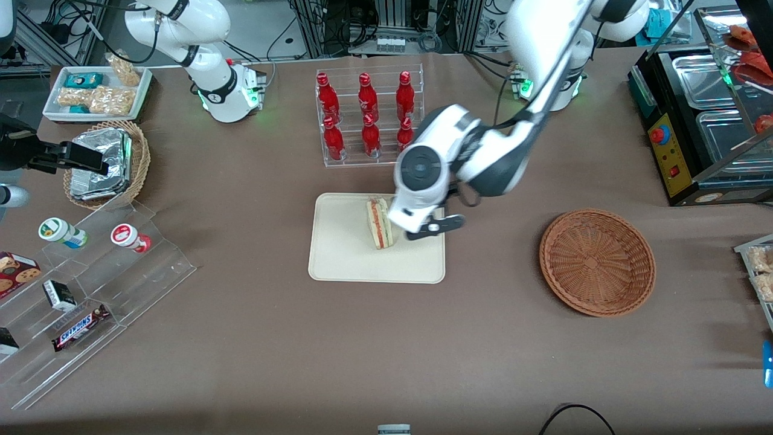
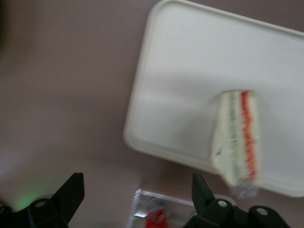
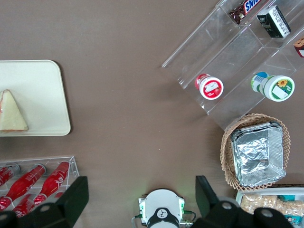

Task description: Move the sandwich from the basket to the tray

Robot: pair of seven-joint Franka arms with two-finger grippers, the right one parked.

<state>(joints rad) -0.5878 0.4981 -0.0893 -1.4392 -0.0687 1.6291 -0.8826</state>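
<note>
The sandwich (image 1: 379, 223), a white-bread wedge with a red and green filling, lies on the cream tray (image 1: 344, 248) near the middle of the edge toward the bottle rack. My left gripper (image 1: 423, 226) hangs near the working arm's end of the tray, just beside the sandwich and not touching it. In the left wrist view the gripper (image 2: 135, 183) is open, with only the table and a corner of the bottle rack showing between its black fingers (image 2: 71, 190). The sandwich (image 2: 237, 142) rests apart from them on the tray (image 2: 190, 71). The reddish-brown wicker basket (image 1: 596, 261) stands empty toward the working arm's end of the table.
A clear rack of red bottles (image 1: 368, 118) stands farther from the front camera than the tray. Toward the parked arm's end are a lighter basket with foil packets (image 1: 105, 163), clear steps with snacks (image 1: 90, 266) and a white snack tray (image 1: 96, 90). A black appliance (image 1: 700, 121) sits near the wicker basket.
</note>
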